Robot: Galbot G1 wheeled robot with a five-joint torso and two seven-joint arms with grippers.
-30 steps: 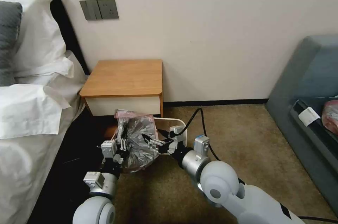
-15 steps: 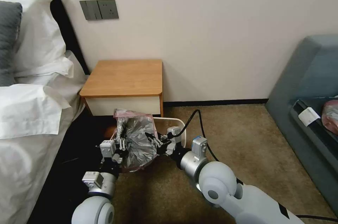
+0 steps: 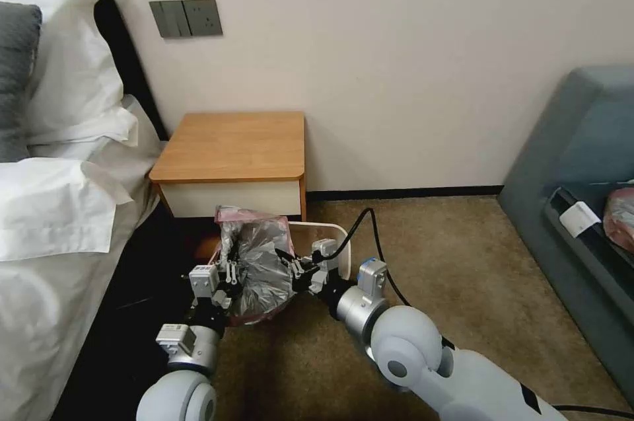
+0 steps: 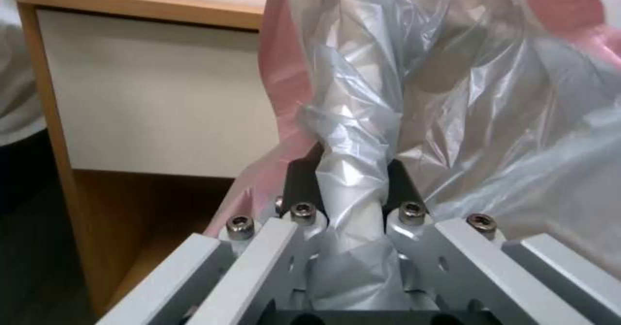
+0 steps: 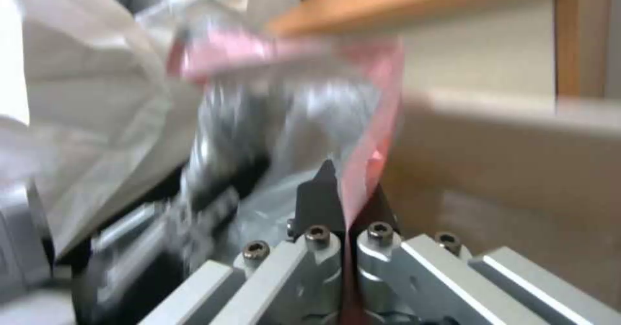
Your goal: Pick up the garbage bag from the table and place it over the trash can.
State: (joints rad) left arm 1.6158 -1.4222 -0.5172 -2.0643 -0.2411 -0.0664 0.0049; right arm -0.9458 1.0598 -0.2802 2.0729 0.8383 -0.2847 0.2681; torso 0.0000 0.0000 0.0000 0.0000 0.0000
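Both grippers grasp the garbage bag (image 3: 261,262) low in front of the nightstand (image 3: 232,147), over the beige trash can (image 3: 333,236) on the carpet. Left gripper (image 3: 228,272) is clenched on a bunched grey fold; right gripper (image 3: 289,261) is clamped on the pink rim band. Bag hangs crumpled between them.

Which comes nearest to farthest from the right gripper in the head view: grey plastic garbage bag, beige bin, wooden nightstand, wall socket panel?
1. Grey plastic garbage bag: pinched in the right gripper.
2. Beige trash can: directly beneath.
3. Orange-brown wooden nightstand: just beyond.
4. Grey wall socket panel: high on the wall.
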